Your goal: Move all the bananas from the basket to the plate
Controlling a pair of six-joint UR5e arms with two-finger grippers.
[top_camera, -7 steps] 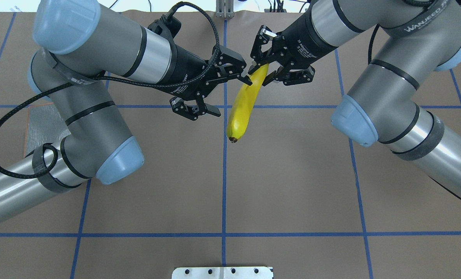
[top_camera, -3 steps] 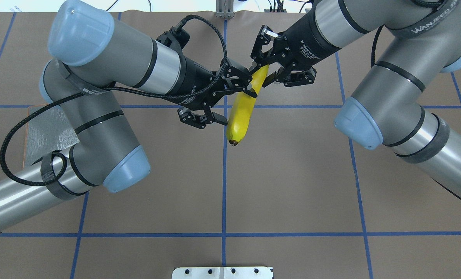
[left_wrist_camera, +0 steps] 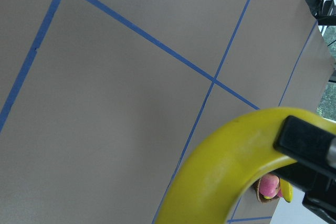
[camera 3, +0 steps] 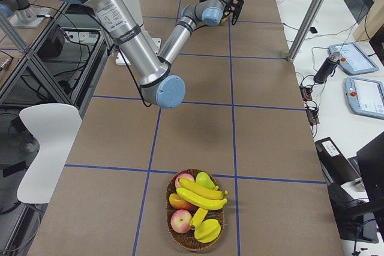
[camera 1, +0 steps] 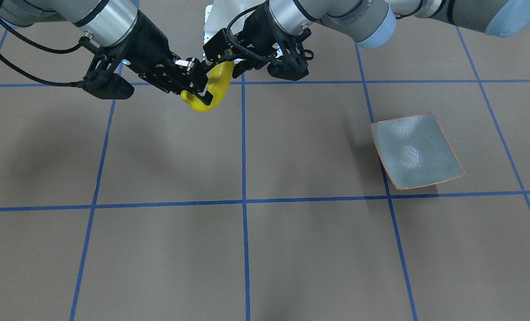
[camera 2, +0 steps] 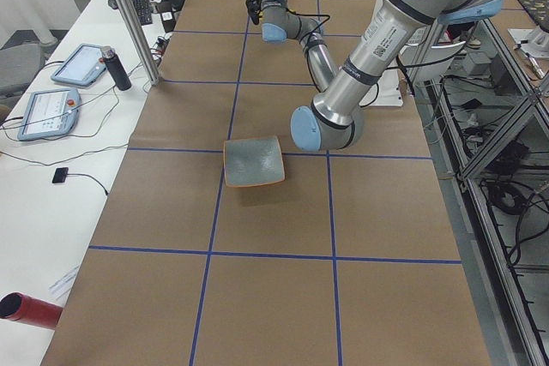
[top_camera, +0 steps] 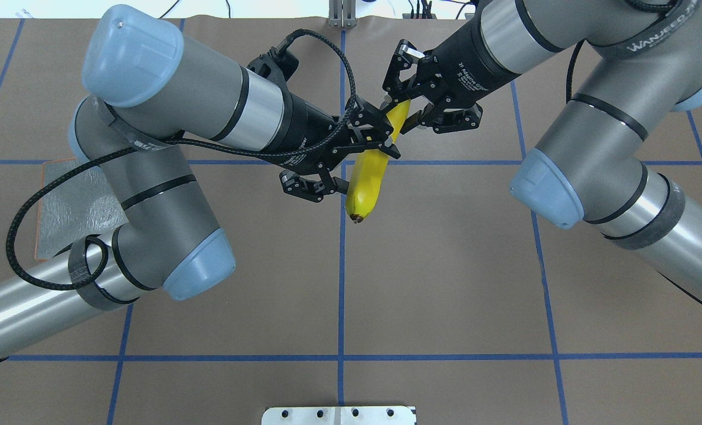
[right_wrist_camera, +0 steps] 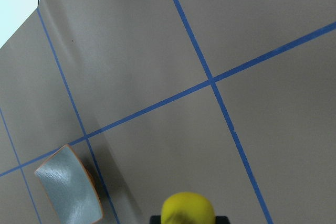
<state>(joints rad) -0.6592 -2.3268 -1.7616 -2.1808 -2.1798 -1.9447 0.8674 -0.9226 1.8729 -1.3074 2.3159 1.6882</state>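
Observation:
One yellow banana (top_camera: 365, 177) hangs in the air over the middle of the table. My right gripper (top_camera: 405, 110) is shut on its upper end; the banana's end shows at the bottom of the right wrist view (right_wrist_camera: 188, 209). My left gripper (top_camera: 359, 168) is open and straddles the banana's middle, one finger pad (left_wrist_camera: 307, 140) against it. The square grey-blue plate (camera 1: 416, 151) lies empty on the left side, partly under my left arm (top_camera: 70, 200). Other bananas (camera 3: 201, 195) lie in the wicker basket (camera 3: 175, 239) at the table's right end.
The basket also holds apples (camera 3: 181, 220) and a pear. The table is brown with blue tape lines. Both arms reach over the far middle of the table. Tablets and a bottle sit on the side bench (camera 2: 51, 100).
My left gripper has moved right and nearer, from beside the banana to around its middle, still open. The right gripper and banana have hardly moved.

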